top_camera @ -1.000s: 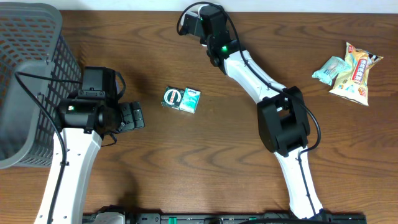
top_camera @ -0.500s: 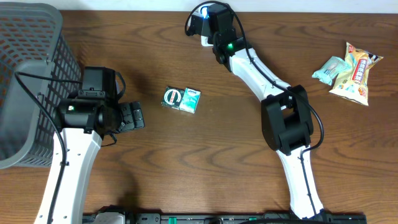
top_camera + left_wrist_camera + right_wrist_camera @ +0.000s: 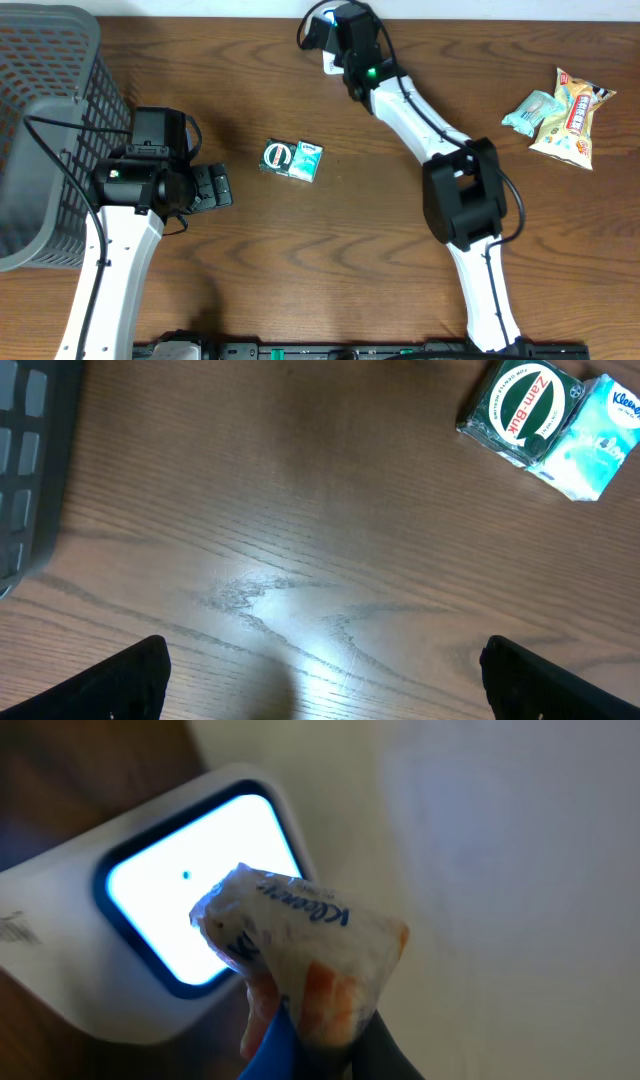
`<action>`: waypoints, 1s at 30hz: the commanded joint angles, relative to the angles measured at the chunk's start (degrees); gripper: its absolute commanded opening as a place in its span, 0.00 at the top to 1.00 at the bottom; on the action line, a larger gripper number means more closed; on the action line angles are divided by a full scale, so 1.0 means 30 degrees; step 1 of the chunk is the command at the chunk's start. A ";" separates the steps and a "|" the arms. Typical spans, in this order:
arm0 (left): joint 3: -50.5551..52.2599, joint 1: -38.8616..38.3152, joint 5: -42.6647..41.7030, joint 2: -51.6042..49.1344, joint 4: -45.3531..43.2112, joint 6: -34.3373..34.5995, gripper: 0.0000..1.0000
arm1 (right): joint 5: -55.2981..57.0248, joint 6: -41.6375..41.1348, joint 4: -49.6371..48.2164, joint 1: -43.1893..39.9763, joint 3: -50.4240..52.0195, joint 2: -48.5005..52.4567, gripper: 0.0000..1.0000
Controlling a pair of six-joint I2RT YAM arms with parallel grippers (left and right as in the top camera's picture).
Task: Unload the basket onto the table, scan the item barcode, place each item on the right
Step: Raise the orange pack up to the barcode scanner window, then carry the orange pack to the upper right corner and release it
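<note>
In the right wrist view my right gripper [image 3: 320, 1042] is shut on the item, a small white and orange Kleenex tissue pack [image 3: 300, 945]. The pack hangs right in front of the glowing window of the white scanner [image 3: 170, 900]. From overhead, that gripper [image 3: 335, 28] sits at the table's far edge, with the scanner's blue glow [image 3: 323, 16] just showing beside it; the pack is hidden there. My left gripper [image 3: 215, 187] stays near the left side, open and empty, its dark fingers [image 3: 130, 680] spread wide above bare wood.
A green Zam-Buk box [image 3: 278, 157] and a teal Kleenex pack [image 3: 306, 161] lie together mid-table, also visible from the left wrist as the box [image 3: 520, 410]. Two snack packets [image 3: 565, 112] lie far right. A grey mesh basket [image 3: 40, 130] stands at the left.
The right gripper has shifted slightly right at the far edge, bringing the pack to the scanner, whose blue light now shows. The left arm has not moved.
</note>
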State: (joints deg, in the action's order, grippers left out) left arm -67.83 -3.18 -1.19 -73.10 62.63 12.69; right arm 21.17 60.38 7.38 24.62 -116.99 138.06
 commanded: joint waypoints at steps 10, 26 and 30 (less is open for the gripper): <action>0.0095 -0.0058 0.0102 -0.0066 0.0036 0.0175 0.02 | 0.1275 -0.8874 0.6455 -0.4976 -0.0255 -0.5413 0.99; 0.0095 -0.0058 0.0109 -0.0066 0.0036 0.0175 0.02 | 0.0590 -1.8221 1.3770 -1.1701 0.0255 -0.5355 0.97; 0.0095 -0.0058 0.0109 -0.0066 0.0036 0.0175 0.03 | 0.0168 -1.8404 1.4061 -1.2473 0.0874 -0.5355 0.86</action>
State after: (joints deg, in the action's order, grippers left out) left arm -67.83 -3.18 -1.19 -73.10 62.63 12.69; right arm 23.09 9.41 48.99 -11.86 -115.79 122.17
